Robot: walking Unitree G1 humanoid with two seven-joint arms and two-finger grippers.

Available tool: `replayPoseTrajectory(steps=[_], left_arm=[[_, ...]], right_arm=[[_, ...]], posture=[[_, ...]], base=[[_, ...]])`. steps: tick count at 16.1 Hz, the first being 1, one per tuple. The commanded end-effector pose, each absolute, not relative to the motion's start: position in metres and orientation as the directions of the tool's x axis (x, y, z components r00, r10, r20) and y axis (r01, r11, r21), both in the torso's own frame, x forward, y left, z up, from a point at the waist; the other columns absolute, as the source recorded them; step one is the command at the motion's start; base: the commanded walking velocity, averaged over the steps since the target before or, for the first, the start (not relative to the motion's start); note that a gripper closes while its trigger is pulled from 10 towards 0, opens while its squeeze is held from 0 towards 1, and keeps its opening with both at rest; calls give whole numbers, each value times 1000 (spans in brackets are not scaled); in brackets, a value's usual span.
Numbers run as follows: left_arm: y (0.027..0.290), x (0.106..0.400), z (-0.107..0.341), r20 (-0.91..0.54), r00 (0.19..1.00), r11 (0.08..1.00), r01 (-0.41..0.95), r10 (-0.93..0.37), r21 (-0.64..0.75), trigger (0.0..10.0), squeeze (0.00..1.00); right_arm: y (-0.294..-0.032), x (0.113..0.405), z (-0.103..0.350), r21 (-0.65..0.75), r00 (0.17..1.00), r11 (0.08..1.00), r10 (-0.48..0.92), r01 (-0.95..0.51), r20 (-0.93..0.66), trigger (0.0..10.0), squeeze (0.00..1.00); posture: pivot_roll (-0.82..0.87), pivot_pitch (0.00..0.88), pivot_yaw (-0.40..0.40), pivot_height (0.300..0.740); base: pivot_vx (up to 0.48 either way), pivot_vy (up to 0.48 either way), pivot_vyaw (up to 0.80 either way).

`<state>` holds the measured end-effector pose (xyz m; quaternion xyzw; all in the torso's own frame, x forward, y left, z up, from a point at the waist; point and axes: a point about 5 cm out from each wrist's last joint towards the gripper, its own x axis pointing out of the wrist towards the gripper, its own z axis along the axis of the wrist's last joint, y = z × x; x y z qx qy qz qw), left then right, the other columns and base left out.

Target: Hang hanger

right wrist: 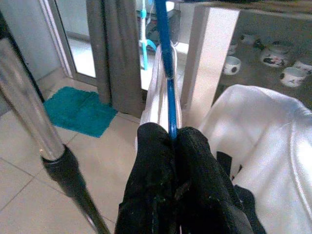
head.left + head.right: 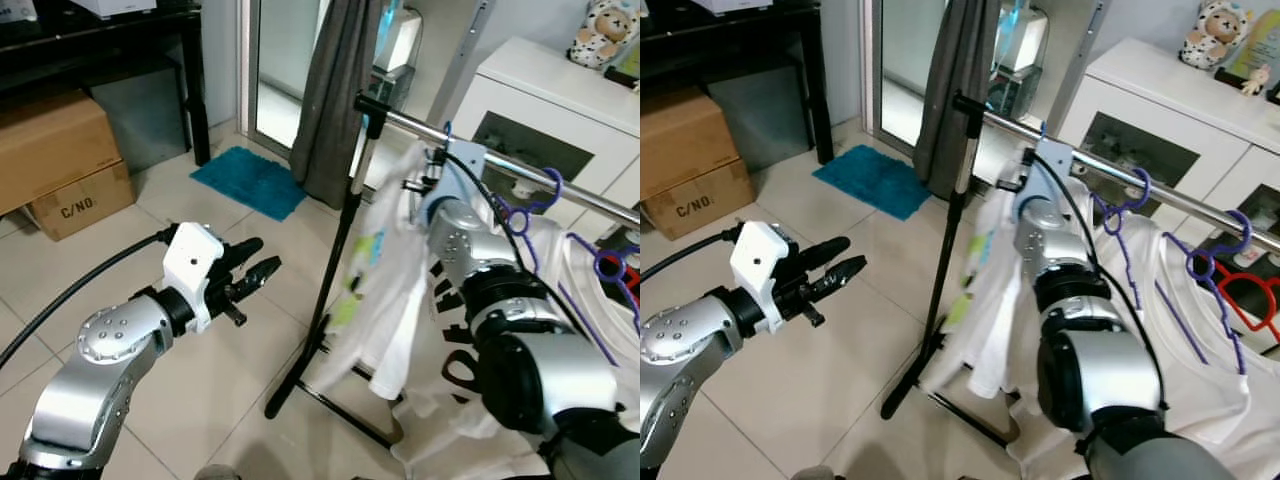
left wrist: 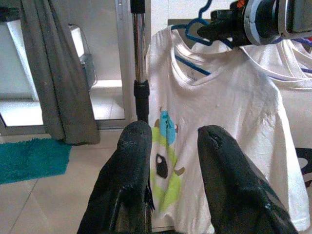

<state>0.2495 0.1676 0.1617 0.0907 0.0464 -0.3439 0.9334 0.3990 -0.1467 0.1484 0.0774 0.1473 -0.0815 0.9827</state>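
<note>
My right gripper (image 1: pixel 171 141) pinches the blue hanger (image 1: pixel 165 58) with its white shirt (image 3: pixel 214 122), up by the silver rail (image 2: pixel 480 150) at upper right. My left gripper (image 2: pixel 255 272) waits at lower left, fingers apart.

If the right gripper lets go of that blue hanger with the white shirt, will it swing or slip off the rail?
The white cartoon-print shirt drapes limply, so it probably sways. The thin blue plastic hanger, pinched by the right gripper, looks light. The shiny metal rail looks smooth, so it may slide.
</note>
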Motion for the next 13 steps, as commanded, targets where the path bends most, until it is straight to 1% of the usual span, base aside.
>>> replayPoseTrajectory(steps=[1, 3, 4, 5, 6, 8, 9, 10, 11, 12, 13], left_arm=[[162, 250, 161, -155, 736, 725, 676, -659, 130, 10000, 0], [162, 249, 161, -150, 730, 721, 683, -667, 121, 10000, 0], [162, 249, 161, -150, 730, 721, 683, -667, 117, 10000, 0], [162, 249, 163, -132, 733, 728, 679, -667, 95, 10000, 0], [162, 249, 164, -115, 737, 734, 675, -666, 80, 10000, 0], [157, 247, 163, -104, 718, 714, 696, -688, 82, 10000, 0], [156, 247, 164, -92, 718, 714, 696, -690, 77, 10000, 0], [156, 249, 167, -68, 730, 726, 683, -680, 76, 10000, 0], [157, 250, 168, -59, 739, 735, 673, -671, 83, 10000, 0], [162, 253, 168, -46, 786, 781, 618, -617, 86, 10000, 0], [168, 255, 170, -11, 825, 822, 564, -565, 81, 10000, 0]], right_arm=[[-159, 401, 153, 129, 940, 967, -175, 221, -294, 10000, 0], [-158, 400, 149, 163, 949, 971, -119, 172, -293, 10000, 12], [-158, 400, 149, 168, 952, 972, -108, 161, -287, 10000, 827], [-158, 400, 151, 188, 963, 973, -80, 131, -258, 10000, 1000], [-158, 399, 153, 202, 972, 974, -56, 103, -227, 10000, 1000], [-164, 391, 164, 214, 995, 977, 0, 21, -97, 10000, 1000], [-165, 388, 167, 242, 997, 970, 14, 4, -71, 10000, 1000], [-168, 374, 172, 313, 998, 949, 53, -43, -22, 10000, 1000], [-169, 370, 174, 332, 997, 941, 75, -68, -8, 10000, 1000], [-166, 354, 180, 381, 984, 908, 169, -175, 50, 10000, 1000], [-160, 336, 186, 380, 954, 875, 278, -299, 112, 10000, 973]], posture=[[88, 0, -140, 740], [92, 0, -134, 740], [92, 0, -134, 740], [92, 0, -142, 740], [91, 0, -140, 740], [82, 0, -121, 740], [82, 0, -121, 740], [79, 0, -108, 740], [78, 0, -105, 740], [75, 0, -98, 740], [70, 0, -91, 740]], base=[[0, 0, 0], [0, 0, 0], [0, 0, 0], [0, 0, 0], [0, 0, 0], [0, 0, 0], [0, 0, 0], [0, 0, 0], [0, 0, 0], [0, 0, 0], [0, 0, 0]])
